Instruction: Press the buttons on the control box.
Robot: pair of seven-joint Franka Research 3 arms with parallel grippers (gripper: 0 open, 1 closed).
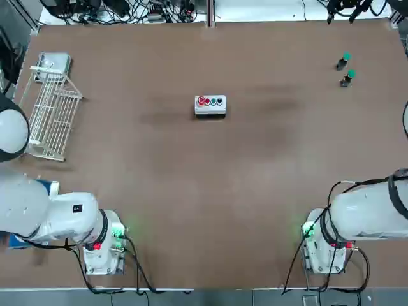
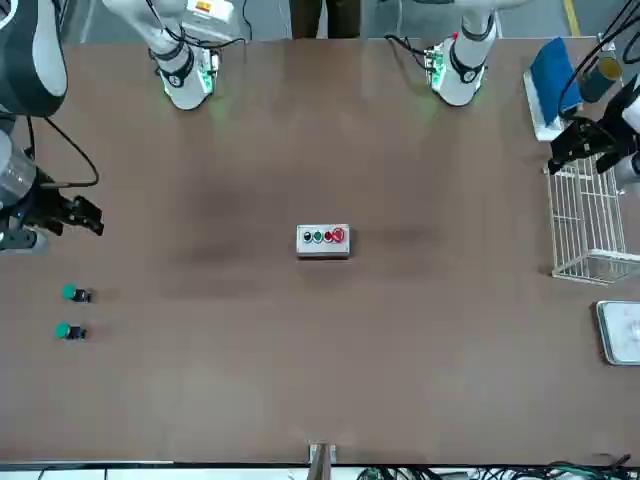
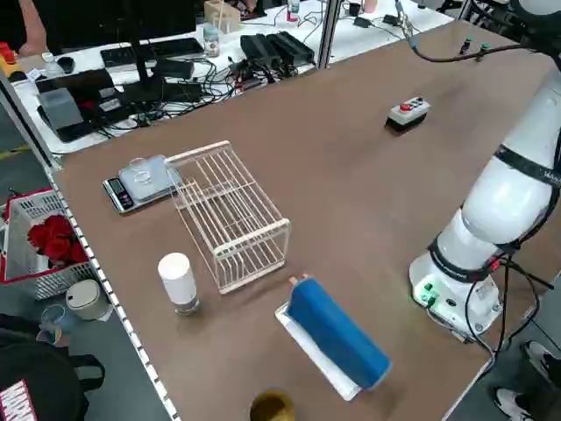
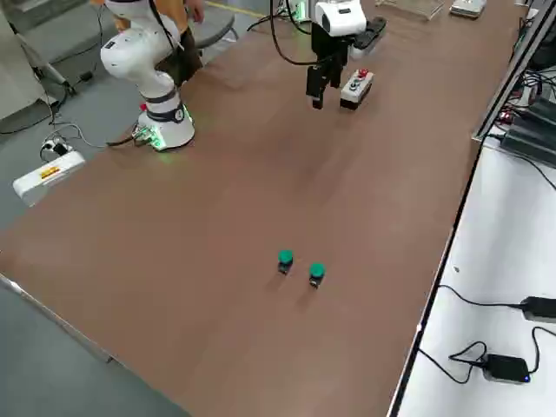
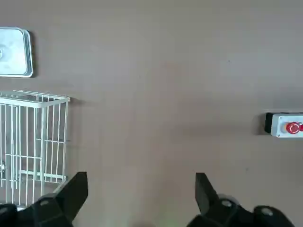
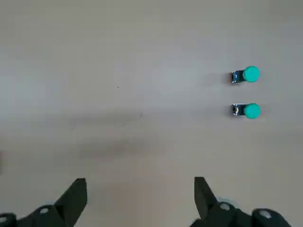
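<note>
The control box (image 1: 210, 110) sits near the middle of the table, small and white-grey. Its buttons (image 1: 210, 101) run in a row on top: a larger red one, then red, green and dark. In the front view the control box (image 2: 323, 250) lies far from both arms. My left gripper (image 2: 578, 146) hangs open high over the wire rack at the table's left side. In the left wrist view the left gripper (image 5: 141, 190) holds nothing, and the control box (image 5: 285, 126) shows at the picture's edge. My right gripper (image 2: 84, 215) hangs open at the table's right side, its fingers (image 6: 203, 194) empty.
A white wire rack (image 1: 51, 115) and a small scale (image 1: 54, 62) stand at the far left. Two loose green-capped black pieces (image 1: 345, 60) (image 1: 348, 76) lie at the far right. A blue object (image 3: 337, 333) and a white cylinder (image 3: 178, 281) sit near the left arm's base.
</note>
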